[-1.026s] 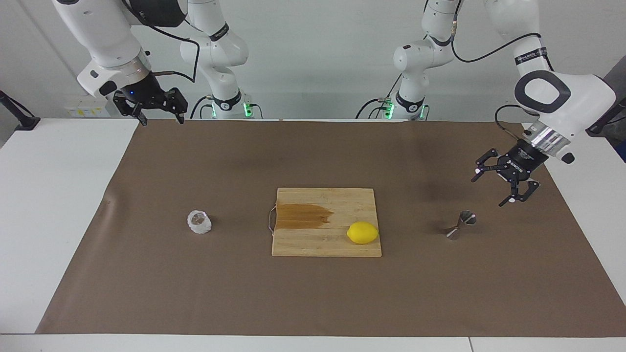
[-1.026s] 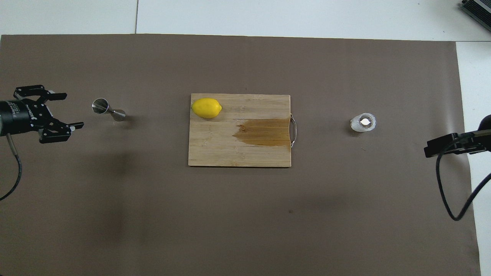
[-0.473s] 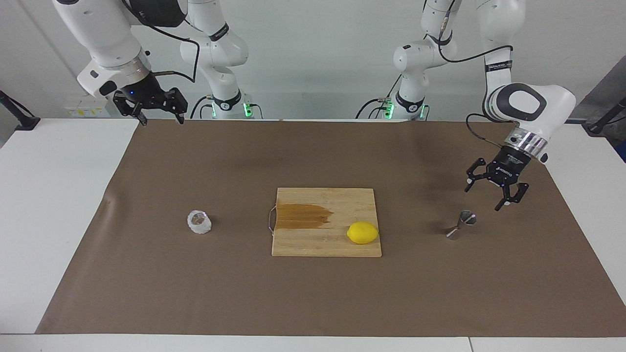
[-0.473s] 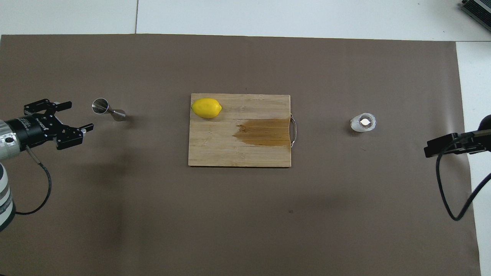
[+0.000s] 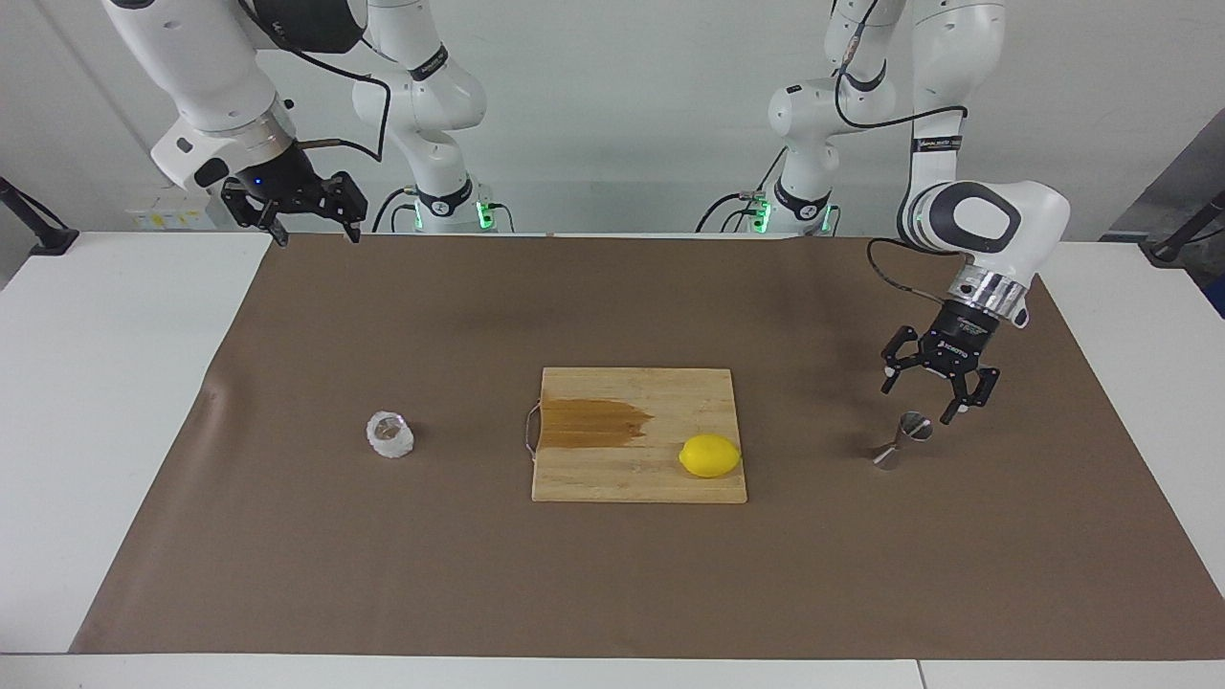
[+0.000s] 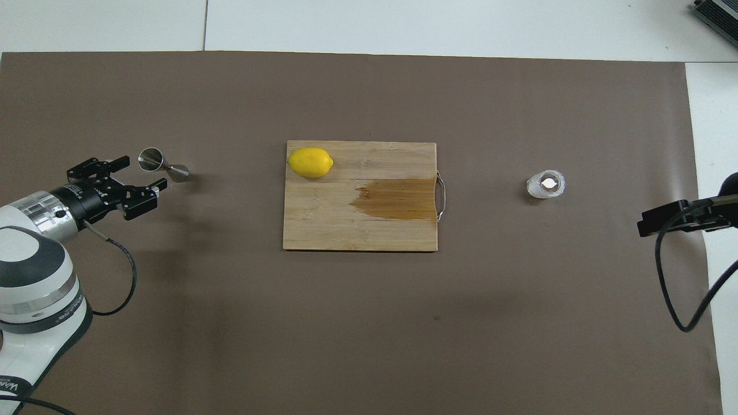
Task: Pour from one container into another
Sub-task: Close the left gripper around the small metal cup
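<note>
The small steel jigger (image 5: 902, 440) is on the brown mat toward the left arm's end; it also shows in the overhead view (image 6: 163, 166). The squat clear glass cup (image 5: 389, 435) sits upright on the mat toward the right arm's end, also seen from overhead (image 6: 545, 185). My left gripper (image 5: 917, 404) is open and empty, hanging low right beside the jigger without touching it; the overhead view shows it too (image 6: 144, 171). My right gripper (image 5: 319, 234) is open and empty, waiting high over the middle of the mat's right edge.
A wooden cutting board (image 5: 632, 483) lies in the middle of the mat between the two containers. It has a dark wet stain (image 5: 593, 423) and a lemon (image 5: 709, 455) on its corner nearest the jigger. A wire handle sticks out toward the cup.
My left gripper has swung in from the table's end toward the jigger and come lower, staying open. The right arm, cup and jigger have not moved.
</note>
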